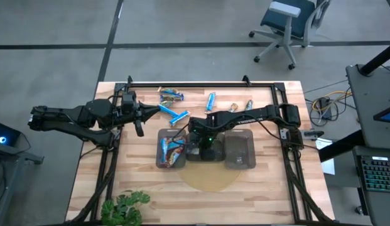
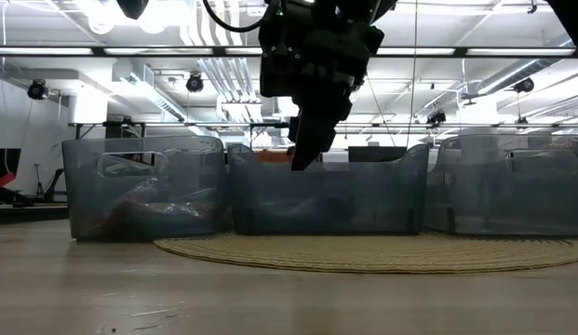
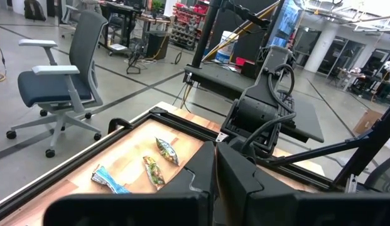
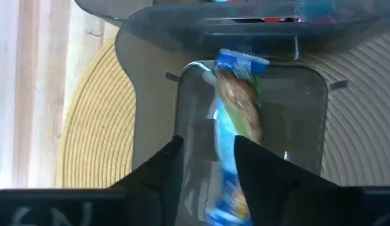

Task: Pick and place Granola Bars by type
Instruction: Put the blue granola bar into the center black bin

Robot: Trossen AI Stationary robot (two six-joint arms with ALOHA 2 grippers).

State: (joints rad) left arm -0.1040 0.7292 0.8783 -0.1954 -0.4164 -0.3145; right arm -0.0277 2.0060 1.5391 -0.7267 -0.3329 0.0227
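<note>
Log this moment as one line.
right gripper: releasing granola bar, above middle tray | left gripper: waiting near loose bars | left tray: holds bars

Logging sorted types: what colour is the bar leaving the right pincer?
Blue wrapped granola bar, granola print; right wrist view.

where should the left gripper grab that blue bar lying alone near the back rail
Judging from the high view, the blue bar lies flat and alone on bare wood, its long axis nearly front to back. The left gripper would likely do best coming straight down, fingers across the narrow middle, closing on the long edges. Crimped ends would likely slip.
</note>
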